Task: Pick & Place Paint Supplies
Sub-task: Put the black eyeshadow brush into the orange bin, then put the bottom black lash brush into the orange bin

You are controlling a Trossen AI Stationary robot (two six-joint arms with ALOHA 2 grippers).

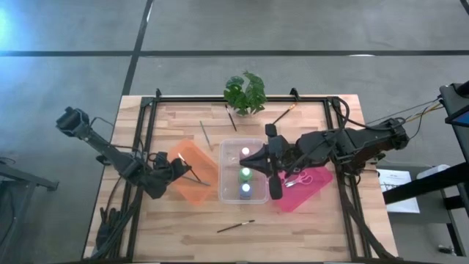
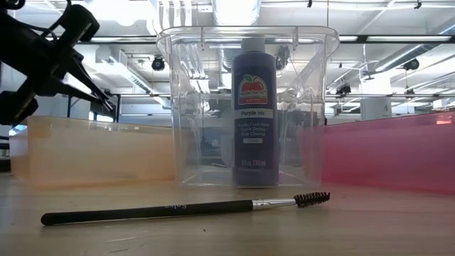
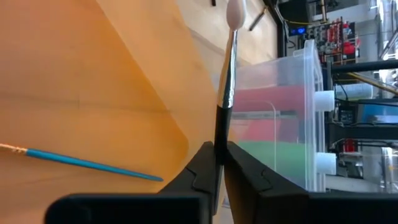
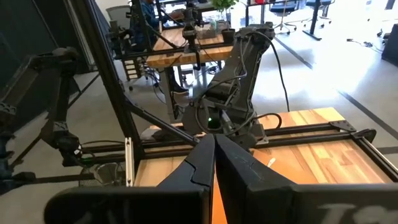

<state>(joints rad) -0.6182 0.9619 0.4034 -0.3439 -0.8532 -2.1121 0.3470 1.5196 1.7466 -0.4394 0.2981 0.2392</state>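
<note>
My left gripper (image 3: 221, 149) sits low over the orange tray (image 1: 192, 172) at the table's left and is shut on a dark-handled paintbrush (image 3: 229, 81) with a pale fluffy tip (image 3: 235, 12). A blue paintbrush (image 3: 81, 162) lies flat on the tray's floor. The clear bin (image 1: 229, 170) in the middle holds three upright bottles: pink (image 1: 245, 152), green (image 1: 246, 174) and blue (image 1: 246, 192). Pink-handled scissors (image 1: 297, 178) lie in the pink tray (image 1: 311, 187). My right gripper (image 4: 214, 143) hangs shut and empty high over the bin. My left gripper pinches the paintbrush's dark handle (image 3: 221, 134) between its two fingers, below the silver ferrule. The brush lies crosswise to the fingers, its tip toward the back left, away from the clear bin. Whether its tip touches the tray I cannot tell.
Loose brushes lie on the wood: one near the front edge (image 1: 236, 226), also close in the low view (image 2: 185, 208), and others at the back (image 1: 205, 134), (image 1: 231, 121), (image 1: 282, 115). A leafy plant (image 1: 245, 92) stands at the far edge. A black frame (image 1: 146, 125) borders the table.
</note>
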